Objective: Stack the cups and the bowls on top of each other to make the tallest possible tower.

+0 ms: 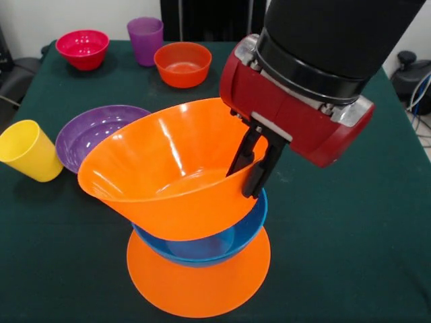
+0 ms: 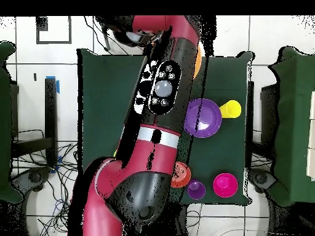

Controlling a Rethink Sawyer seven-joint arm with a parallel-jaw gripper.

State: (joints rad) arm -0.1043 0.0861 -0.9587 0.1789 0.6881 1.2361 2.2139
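In the front view my gripper [image 1: 242, 183] is shut on the rim of a large orange bowl [image 1: 161, 168], one finger inside and one outside. The bowl tilts with its mouth toward the left. It is held above a blue bowl [image 1: 202, 250], which sits on a second large orange bowl [image 1: 195, 291] turned upside down; these form the tower. A yellow cup [image 1: 27, 151] lies at the left edge beside a shallow purple bowl [image 1: 87, 134]. A purple cup [image 1: 145, 39] stands at the back. In the overhead view my arm hides the tower except an orange sliver [image 2: 199, 61]. Green and teal bowls are out of view.
A pink-red bowl [image 1: 82, 48] and a small orange-red bowl [image 1: 182, 64] stand at the back on either side of the purple cup. The overhead view shows the purple bowl [image 2: 203, 117], yellow cup [image 2: 231, 109], orange-red bowl [image 2: 180, 175], purple cup [image 2: 196, 189] and pink-red bowl [image 2: 225, 185].
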